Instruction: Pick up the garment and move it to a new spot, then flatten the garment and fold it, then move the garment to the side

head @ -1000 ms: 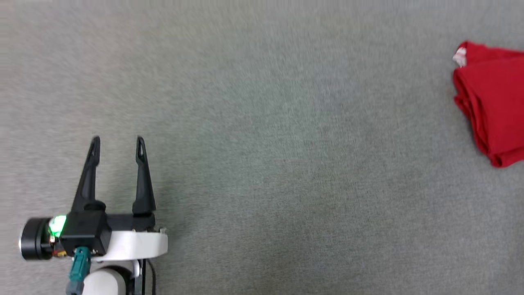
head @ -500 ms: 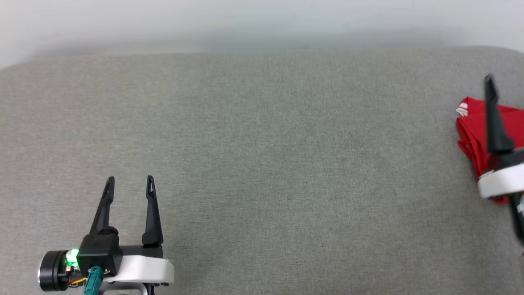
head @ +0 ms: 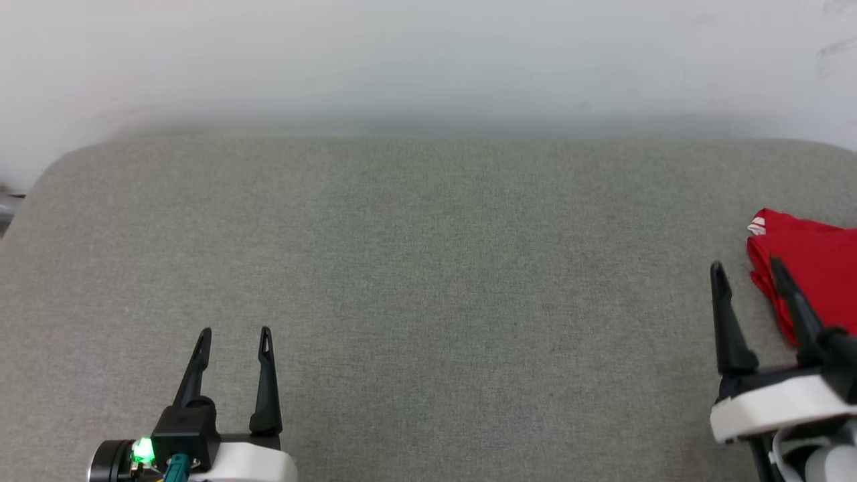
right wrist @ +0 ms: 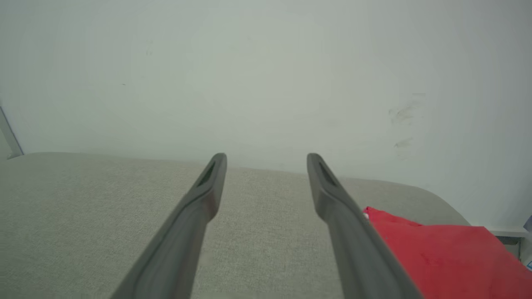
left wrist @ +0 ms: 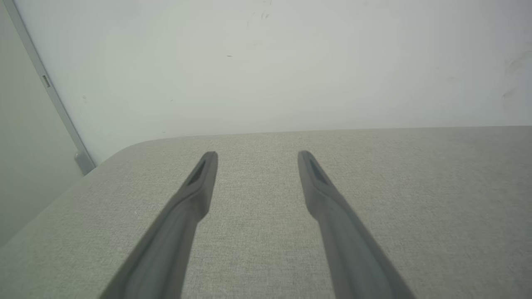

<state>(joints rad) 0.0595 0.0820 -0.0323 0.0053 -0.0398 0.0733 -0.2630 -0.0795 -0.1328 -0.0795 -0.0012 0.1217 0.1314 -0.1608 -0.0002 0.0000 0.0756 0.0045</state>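
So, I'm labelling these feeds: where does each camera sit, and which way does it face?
Head view: on the head, facing forward and down at the grey surface; left pincer lower left, right pincer lower right, both open.
Left wrist view: on the left wrist, facing along its fingers towards the wall.
Right wrist view: on the right wrist, likewise.
Shared: head and right wrist views both catch the garment.

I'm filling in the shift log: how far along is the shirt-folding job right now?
Done: the garment lies folded in a compact red bundle at the right edge of the grey surface, so folding and the move aside look finished. In hand: nothing; the left gripper and right gripper stand open and empty, the right one beside the bundle. Left: apparently nothing.
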